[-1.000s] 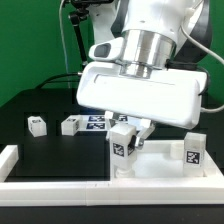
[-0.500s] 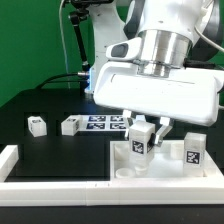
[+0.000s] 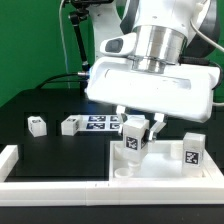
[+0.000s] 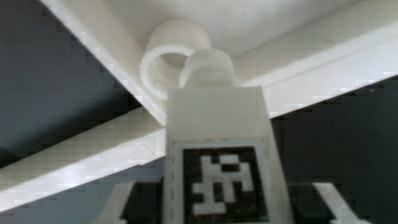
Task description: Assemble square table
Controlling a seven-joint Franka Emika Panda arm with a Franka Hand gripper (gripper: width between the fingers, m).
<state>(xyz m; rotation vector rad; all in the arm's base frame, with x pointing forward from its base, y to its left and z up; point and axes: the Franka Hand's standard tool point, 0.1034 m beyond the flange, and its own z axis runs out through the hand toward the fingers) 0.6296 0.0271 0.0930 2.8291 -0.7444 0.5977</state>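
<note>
My gripper point(image 3: 134, 136) is shut on a white table leg point(image 3: 133, 146) with a black-white tag, holding it upright over the near left corner of the white square panel point(image 3: 165, 172). In the wrist view the leg point(image 4: 217, 140) runs out from between the fingers point(image 4: 121, 202), and its far end overlaps a round corner socket point(image 4: 175, 62); I cannot tell whether they touch. A second tagged leg point(image 3: 192, 152) stands upright on the panel at the exterior view's right. Two more legs point(image 3: 37, 125) point(image 3: 72, 125) lie loose on the black mat.
The marker board point(image 3: 100, 122) lies behind the gripper. White border rails point(image 3: 10, 160) run along the exterior view's left and near edges. A green wall and cables stand behind.
The gripper with the leg has shifted towards the exterior view's right, then eased back a little. The other legs have not moved.
</note>
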